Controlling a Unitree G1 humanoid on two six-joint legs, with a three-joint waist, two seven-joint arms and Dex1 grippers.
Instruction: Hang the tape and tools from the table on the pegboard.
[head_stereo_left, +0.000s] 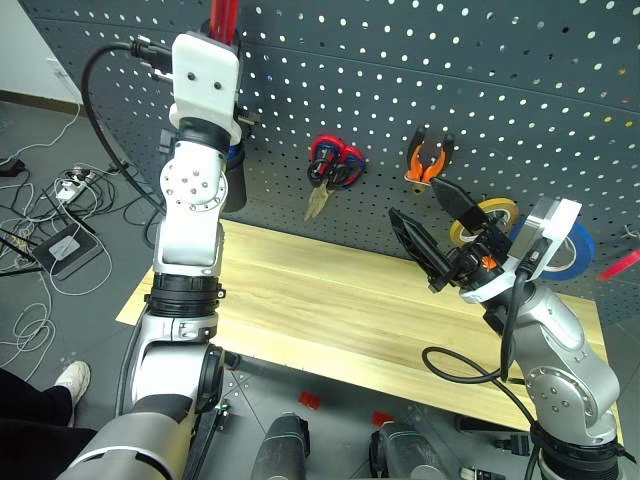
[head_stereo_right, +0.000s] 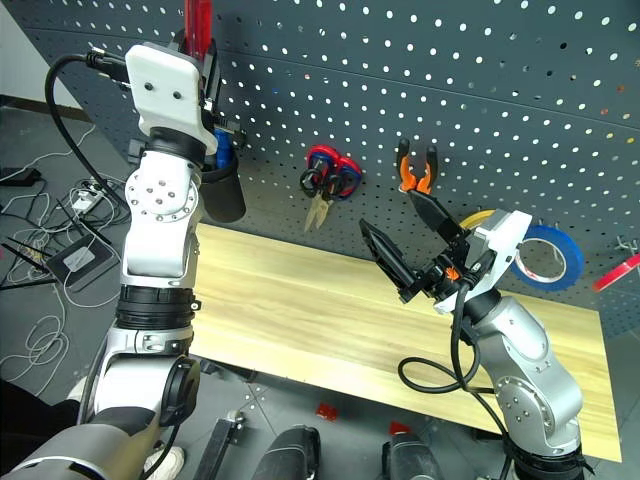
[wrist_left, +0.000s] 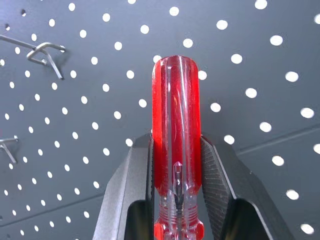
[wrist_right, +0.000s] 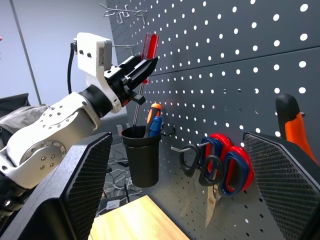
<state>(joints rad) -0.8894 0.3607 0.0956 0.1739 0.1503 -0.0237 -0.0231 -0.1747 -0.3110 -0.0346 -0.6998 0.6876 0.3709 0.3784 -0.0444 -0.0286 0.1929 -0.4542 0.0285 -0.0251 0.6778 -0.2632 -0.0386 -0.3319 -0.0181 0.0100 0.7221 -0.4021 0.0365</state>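
Left gripper (wrist_right: 137, 67): jaws clamping screwdriver (wrist_left: 176, 145) by its red handle, holding it high against pegboard (head_stereo_left: 480, 60), shaft pointing down above black cup (wrist_right: 142, 157).
Right gripper (head_stereo_left: 440, 235): jaws standing wide apart, gripping nothing, hovering over table (head_stereo_left: 320, 300).
Hanging: scissors (head_stereo_left: 335, 165), pliers (head_stereo_left: 428, 160), tape rolls far right.
Remaining, judging: screwdriver needing placing.

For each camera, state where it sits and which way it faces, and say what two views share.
Head stereo pair: looks forward and down over both arms at the table and pegboard.
Left wrist: looks along the left gripper, shut on the screwdriver, at the pegboard.
Right wrist: looks between the open right gripper fingers at the black cup.
Both wrist views share the screwdriver.
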